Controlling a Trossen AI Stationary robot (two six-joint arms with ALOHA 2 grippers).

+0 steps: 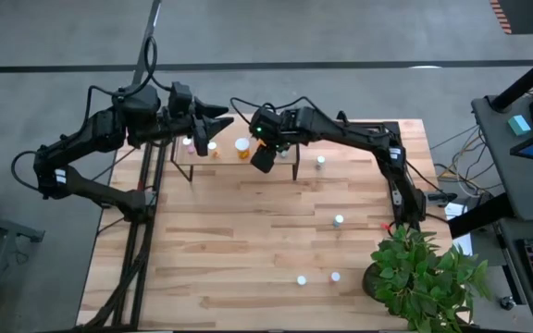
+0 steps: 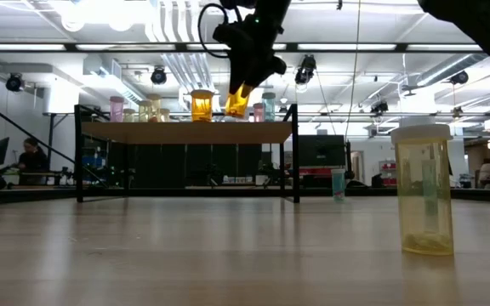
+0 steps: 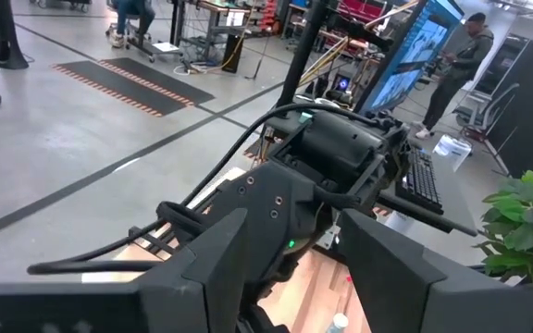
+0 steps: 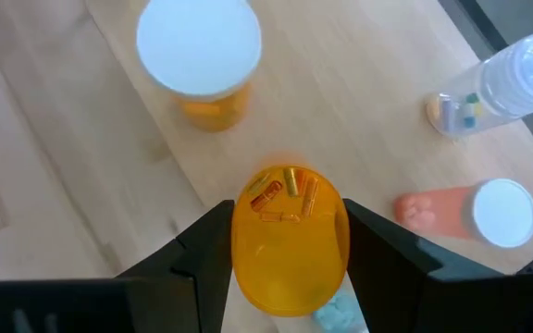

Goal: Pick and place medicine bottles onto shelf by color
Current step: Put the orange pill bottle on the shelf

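- Above the shelf [image 1: 248, 159], right gripper [image 4: 290, 242] clamps an orange bottle [image 4: 290, 245]; no label readable.
- Left gripper [image 1: 218, 118], jaws apart, holds nothing.

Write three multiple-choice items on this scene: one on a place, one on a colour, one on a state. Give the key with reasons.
1. Where is the right gripper?
A. over the shelf
B. beside the potted plant
C. at the table's front edge

2. What colour is the bottle in the right gripper?
A. blue
B. orange
C. pink

3. How is that bottle held?
A. lying on the table
B. clamped between both fingers
C. standing free

Key: 1 A, the high view shows it above the board. 2 B, the right wrist view shows orange. 3 B, fingers press both its sides.
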